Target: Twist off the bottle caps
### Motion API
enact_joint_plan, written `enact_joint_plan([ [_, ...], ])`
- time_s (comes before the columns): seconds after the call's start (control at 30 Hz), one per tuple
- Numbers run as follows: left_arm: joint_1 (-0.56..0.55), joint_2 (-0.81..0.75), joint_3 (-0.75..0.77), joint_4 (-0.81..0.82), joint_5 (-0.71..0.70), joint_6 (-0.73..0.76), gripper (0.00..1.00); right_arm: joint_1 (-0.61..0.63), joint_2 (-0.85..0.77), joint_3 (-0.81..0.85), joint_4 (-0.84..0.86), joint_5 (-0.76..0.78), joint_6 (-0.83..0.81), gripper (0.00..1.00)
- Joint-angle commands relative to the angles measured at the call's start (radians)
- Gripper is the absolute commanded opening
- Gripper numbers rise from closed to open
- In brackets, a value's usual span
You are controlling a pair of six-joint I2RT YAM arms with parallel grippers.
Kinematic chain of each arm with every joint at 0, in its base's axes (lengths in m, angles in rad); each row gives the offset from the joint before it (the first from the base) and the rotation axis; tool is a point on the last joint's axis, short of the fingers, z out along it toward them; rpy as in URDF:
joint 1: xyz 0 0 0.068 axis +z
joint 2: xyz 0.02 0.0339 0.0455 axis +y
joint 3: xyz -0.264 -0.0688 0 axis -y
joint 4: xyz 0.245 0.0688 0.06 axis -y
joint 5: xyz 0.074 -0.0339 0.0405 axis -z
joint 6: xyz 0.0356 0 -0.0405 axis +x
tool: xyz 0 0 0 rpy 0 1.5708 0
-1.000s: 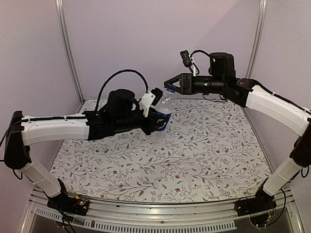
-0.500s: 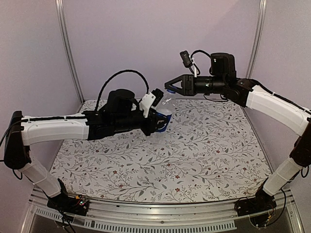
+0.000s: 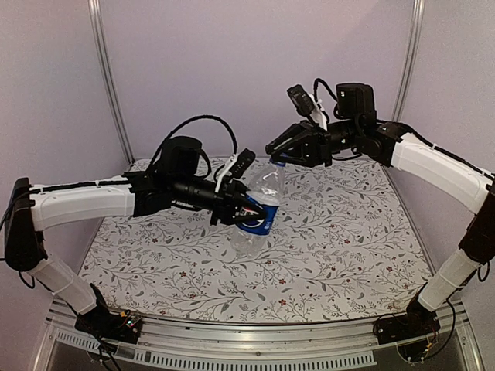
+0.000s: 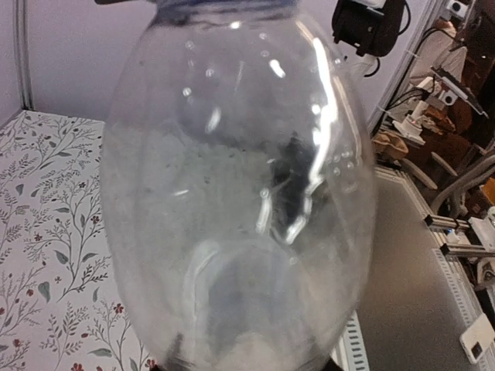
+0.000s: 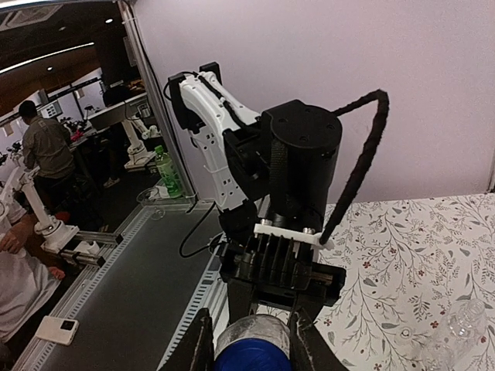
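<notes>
Since a second ago the left arm (image 3: 85,199) has carried the bottle (image 3: 263,197) down and toward the middle of the frame, tilting it so its neck leans to the upper right, and the right arm (image 3: 433,164) has dipped and turned its wrist to follow. The left jaws are clamped around the bottle's blue label band, holding it clear above the flowered surface (image 3: 348,232). In the right wrist view, the right jaws are closed on the blue cap (image 5: 253,357) at the bottom centre, one finger pressed against each side.
</notes>
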Motion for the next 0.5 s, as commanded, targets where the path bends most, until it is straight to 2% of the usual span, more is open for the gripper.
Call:
enact_joint_plan([
  [0.0,0.031,-0.031,-0.013,0.067,0.247,-0.034,0.28,-0.019,0.039,0.03,-0.019,-0.142,-0.074,0.09],
  [0.1,0.044,-0.035,-0.015,0.063,0.234,-0.037,0.28,-0.021,0.043,0.036,-0.021,-0.125,-0.07,0.16],
  [0.37,0.049,-0.027,-0.005,0.008,0.086,-0.009,0.28,-0.022,0.015,0.038,-0.024,0.028,-0.013,0.63],
  [0.47,0.049,-0.025,-0.006,0.001,0.031,-0.007,0.28,-0.022,-0.002,0.037,-0.023,0.071,0.013,0.77],
])
